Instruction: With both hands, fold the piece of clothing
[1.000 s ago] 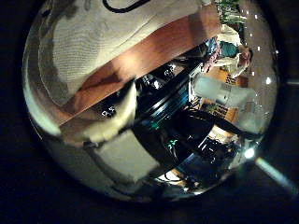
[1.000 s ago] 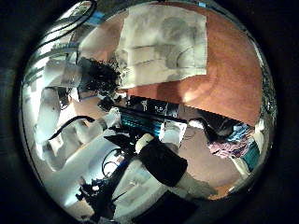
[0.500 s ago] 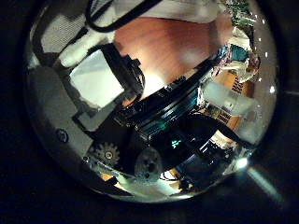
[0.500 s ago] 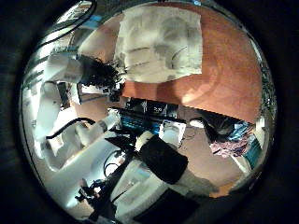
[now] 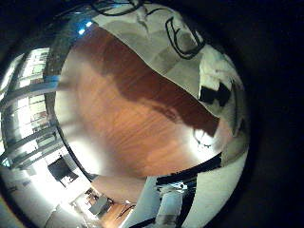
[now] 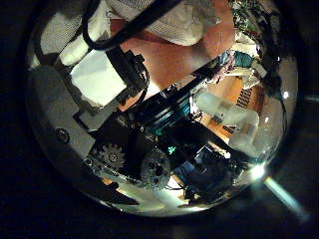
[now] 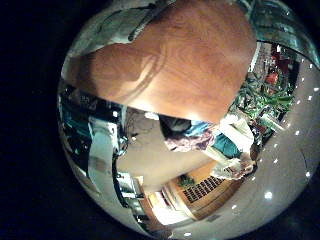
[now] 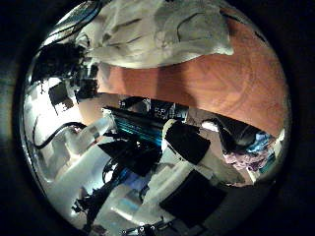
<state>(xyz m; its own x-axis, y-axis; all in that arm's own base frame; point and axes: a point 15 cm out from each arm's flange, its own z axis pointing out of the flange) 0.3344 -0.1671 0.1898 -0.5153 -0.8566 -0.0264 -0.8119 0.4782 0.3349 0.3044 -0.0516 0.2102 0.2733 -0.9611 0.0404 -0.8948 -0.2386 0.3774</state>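
Close under the left hand [image 6: 100, 85] the garment [image 8: 157, 34] lies in a broad, loose sheet on the table [image 8: 207, 84]. It is mostly spread out rather than bunched, with soft ridges and hollows across it. One edge of it reaches into the left palm's thumb-side view just past that hand's own blocky parts. From what shows I cannot tell whether the left hand's fingers are curled into the cloth or merely hanging over it. Nothing I can be sure is the right hand shows, so I cannot tell its state either. Farther out from the cloth the table is bare, a wide stretch running to its far edge. To my eye the cloth is light and limp. It should sag and drag when lifted and slide easily over the smooth top, and it will not hold a crease by itself. I would take it at two corners or along a hem, one hand to each side, and pull it taut between them. A grab at the middle of the cloth would only gather more wrinkles.
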